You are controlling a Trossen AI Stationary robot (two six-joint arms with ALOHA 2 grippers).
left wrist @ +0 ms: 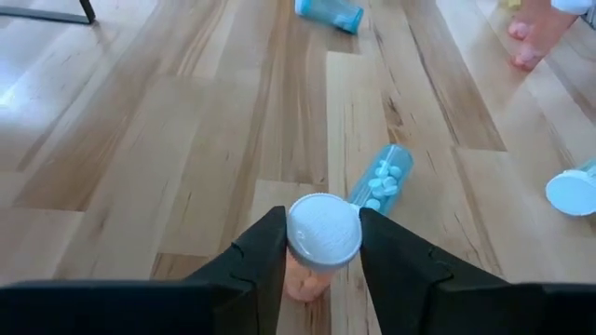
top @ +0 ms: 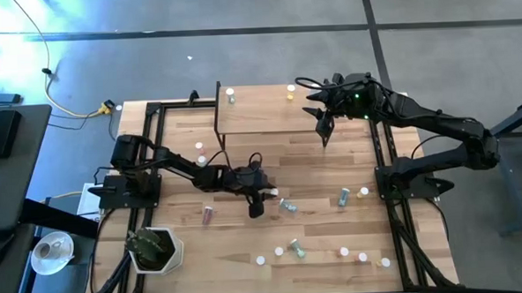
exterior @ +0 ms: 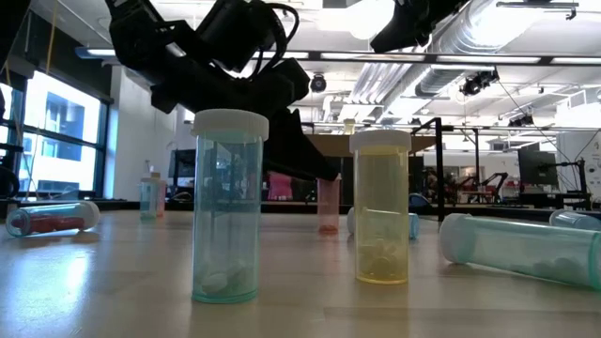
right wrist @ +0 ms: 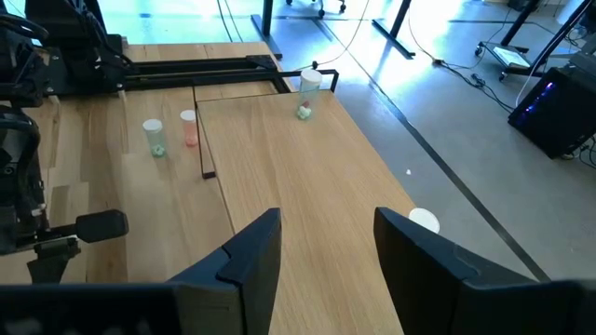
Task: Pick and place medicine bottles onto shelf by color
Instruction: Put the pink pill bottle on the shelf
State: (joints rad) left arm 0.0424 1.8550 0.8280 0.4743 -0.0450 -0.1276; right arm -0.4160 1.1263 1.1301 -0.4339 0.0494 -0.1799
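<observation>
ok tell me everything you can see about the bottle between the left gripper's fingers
The pink bottle is a small clear-walled cylinder, pinkish orange, with a white ribbed cap. It stands upright on the wooden tabletop, near the table's middle. The left gripper has a dark finger on each side, closed against it. A blue bottle lies on its side just beyond it.

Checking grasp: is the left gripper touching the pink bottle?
Touching. Left wrist view: left gripper fingers press both sides of the pink bottle, no gap.

The pink bottle [left wrist: 312, 270] is half hidden between the left claw's [left wrist: 321, 256] fingers.
</observation>
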